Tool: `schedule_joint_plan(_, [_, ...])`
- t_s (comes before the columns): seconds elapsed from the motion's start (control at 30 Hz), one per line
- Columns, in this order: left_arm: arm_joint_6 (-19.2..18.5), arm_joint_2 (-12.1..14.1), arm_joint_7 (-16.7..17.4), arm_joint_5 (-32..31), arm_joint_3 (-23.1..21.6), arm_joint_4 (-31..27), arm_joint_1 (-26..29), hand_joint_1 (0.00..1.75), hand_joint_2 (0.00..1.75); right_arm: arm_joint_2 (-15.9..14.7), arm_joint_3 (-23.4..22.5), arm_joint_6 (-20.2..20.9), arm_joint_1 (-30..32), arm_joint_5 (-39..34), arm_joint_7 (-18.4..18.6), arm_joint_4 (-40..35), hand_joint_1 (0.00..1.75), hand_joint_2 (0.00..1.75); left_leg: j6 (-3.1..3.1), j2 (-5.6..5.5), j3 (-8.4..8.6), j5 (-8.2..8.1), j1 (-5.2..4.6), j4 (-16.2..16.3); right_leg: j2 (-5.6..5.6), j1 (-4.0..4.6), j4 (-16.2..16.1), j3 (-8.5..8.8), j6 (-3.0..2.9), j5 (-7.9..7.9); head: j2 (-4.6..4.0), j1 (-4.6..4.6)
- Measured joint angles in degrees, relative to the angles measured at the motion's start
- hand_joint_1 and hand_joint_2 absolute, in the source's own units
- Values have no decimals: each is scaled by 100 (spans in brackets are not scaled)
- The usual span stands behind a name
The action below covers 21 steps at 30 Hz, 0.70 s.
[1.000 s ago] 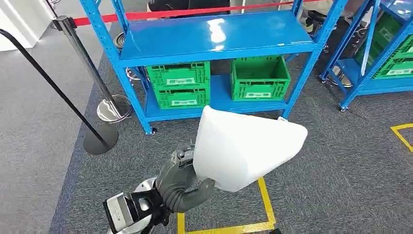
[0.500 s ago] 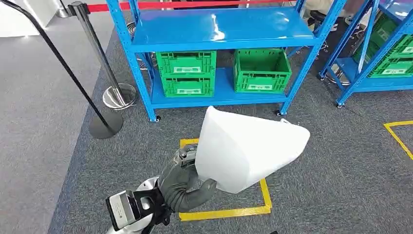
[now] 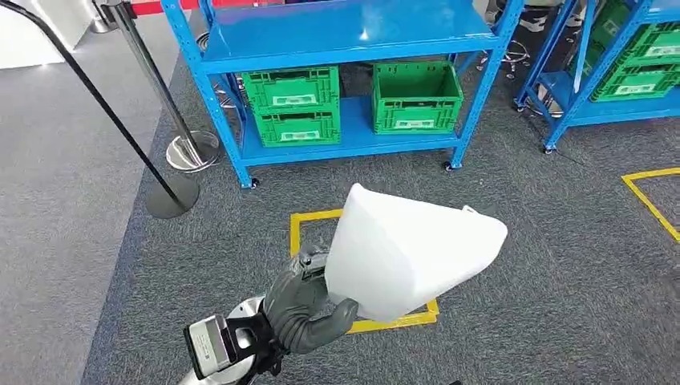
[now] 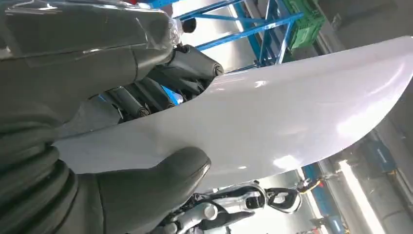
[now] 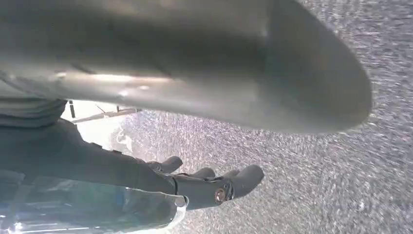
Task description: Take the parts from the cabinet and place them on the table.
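Observation:
A large white curved part (image 3: 409, 253) hangs above the grey carpet in the head view, and my left hand (image 3: 301, 309) grips it at its near left edge. In the left wrist view the thumb (image 4: 146, 190) presses on the part's glossy white face (image 4: 292, 117), with the dark fingers behind the edge. The right wrist view looks at the part's shaded underside (image 5: 195, 63). There my right hand (image 5: 195, 183) lies with its fingers stretched out and apart from the part, holding nothing.
A blue shelf rack (image 3: 353, 40) stands ahead with three green crates (image 3: 293, 108) (image 3: 415, 96) on its lower shelf. A second blue rack (image 3: 609, 64) is at the right. A stanchion post with a round base (image 3: 172, 196) stands at the left. A yellow tape square (image 3: 305, 220) marks the carpet below the part.
The whole view has shifted: the blue rack has drawn away and more of the yellow floor square's far edge has come into sight. The white part stays in my left hand's grip.

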Motion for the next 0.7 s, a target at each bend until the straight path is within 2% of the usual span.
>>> schedule_joint_plan(0.03, [0, 9, -2, 0, -2, 7, 0, 175, 175, -4, -2, 0, 1, 0, 0, 0, 0, 0, -4, 0, -107, -227, 1, 456, -4, 10, 5, -83, -6, 62, 0, -9])
schedule_joint_plan(0.07, [4, 18, -2, 0, -2, 20, 1, 175, 175, -9, -4, 4, 1, 0, 0, 0, 0, 0, 2, 0, -146, -303, 2, 758, -10, 23, 8, -157, -13, 116, 0, -2])
schedule_joint_plan(0.1, [22, 22, -2, 0, -2, 37, 1, 175, 175, -9, -4, 9, 0, 0, 0, 0, 0, 0, 21, -2, -70, -230, -1, 818, -12, 42, 8, -230, -14, 174, 0, -2])
schedule_joint_plan(0.13, [33, 22, -2, 0, 0, 50, 0, 175, 175, -11, -7, 11, -2, 0, 0, 0, 0, 0, 64, -9, 149, -45, -11, 606, -12, 70, 8, -302, -21, 231, 0, -9])
schedule_joint_plan(0.17, [35, 20, -4, 0, 0, 50, -2, 175, 175, -9, -7, 11, -2, 0, 2, 0, 0, 0, 126, -13, 451, 133, -24, 209, -9, 103, 7, -357, -27, 279, 0, -2])
schedule_joint_plan(0.2, [39, 11, -7, 0, 0, 50, -9, 175, 175, -7, -9, 11, -3, 0, 4, 0, 0, 0, 235, -26, 824, 252, -63, -310, 0, 129, 6, -395, -33, 324, 0, -6])
schedule_joint_plan(0.23, [50, -4, -9, -2, 0, 48, -23, 175, 175, 33, -11, 15, -1, 0, 7, 2, 0, 0, 387, -56, 1218, 213, -159, -848, -2, 92, 3, -415, -34, 349, 0, 10])
schedule_joint_plan(0.27, [59, -21, -15, -2, 0, 48, -36, 175, 175, 49, -22, 15, 1, 0, 18, -4, 0, 0, 462, -25, 1420, 89, -178, -1178, -1, 149, 2, -432, 7, 383, 0, 29])
schedule_joint_plan(0.3, [68, -26, -26, -2, 2, 50, -50, 175, 175, 53, -22, 28, -8, -2, 20, -4, 0, 0, 425, -31, 1449, 72, -206, -1267, -9, 93, -3, -446, 39, 425, 0, 11])
schedule_joint_plan(0.37, [85, -28, -24, -4, 2, 52, -50, 175, 175, 70, -22, 52, -9, -7, 28, -2, 0, 0, 447, -37, 1408, 126, -235, -1287, -23, 55, -35, -454, 107, 498, 0, 2])
schedule_joint_plan(0.4, [90, -37, -26, -9, 2, 55, -51, 175, 175, 72, -22, 52, -5, -9, 33, -2, 0, 0, 436, -26, 1395, 247, -162, -1401, -21, 71, -16, -479, 125, 500, 0, 13])
schedule_joint_plan(0.43, [94, -50, -29, -9, -2, 63, -62, 175, 175, 70, -22, 52, -5, -9, 33, -4, 0, 0, 387, -6, 1406, 305, -141, -1426, 1, 76, 89, -542, 158, 382, 0, 20])
schedule_joint_plan(0.47, [96, -63, -29, -7, -7, 70, -66, 175, 175, 59, -24, 52, -6, -7, 33, -4, 0, 0, 413, -6, 1351, 341, -128, -1424, 6, 72, 360, -670, 183, 129, 0, 44])
schedule_joint_plan(0.53, [107, -57, -24, -7, -11, 98, -63, 175, 175, 20, -24, 52, -3, -2, 35, -4, 0, 0, 400, 8, 1248, 408, -125, -1405, 6, 59, 1279, -992, 234, -368, 0, 46])
schedule_joint_plan(0.57, [120, -48, -22, -7, -13, 118, -62, 175, 175, 2, -24, 52, 3, 4, 35, -4, 0, 0, 392, 14, 1190, 440, -123, -1384, 6, 59, 1683, -1108, 260, -517, 0, 42])
schedule_joint_plan(0.6, [129, -44, -18, -7, -15, 129, -62, 175, 175, -9, -26, 52, 8, 18, 53, -4, 0, 0, 375, 18, 1139, 459, -113, -1355, 5, 56, 1745, -1071, 274, -507, 0, 42])
schedule_joint_plan(0.63, [138, -44, -4, -7, -17, 131, -61, 175, 175, -13, -26, 52, 9, 42, 70, -4, 0, 0, 362, 20, 1089, 467, -96, -1309, 5, 47, 1504, -867, 283, -396, 0, 39])
schedule_joint_plan(0.67, [138, -46, -2, -2, -17, 131, -63, 175, 175, -13, -24, 52, 8, 44, 70, -4, 0, 0, 357, 19, 1042, 465, -76, -1246, 4, 32, 1049, -565, 297, -223, 0, 42])
schedule_joint_plan(0.7, [138, -48, -2, -2, -20, 131, -63, 175, 175, -15, -24, 59, 4, 42, 70, -4, 0, 0, 325, 15, 997, 444, -52, -1167, 3, 1, 492, -215, 325, -35, 0, 44])
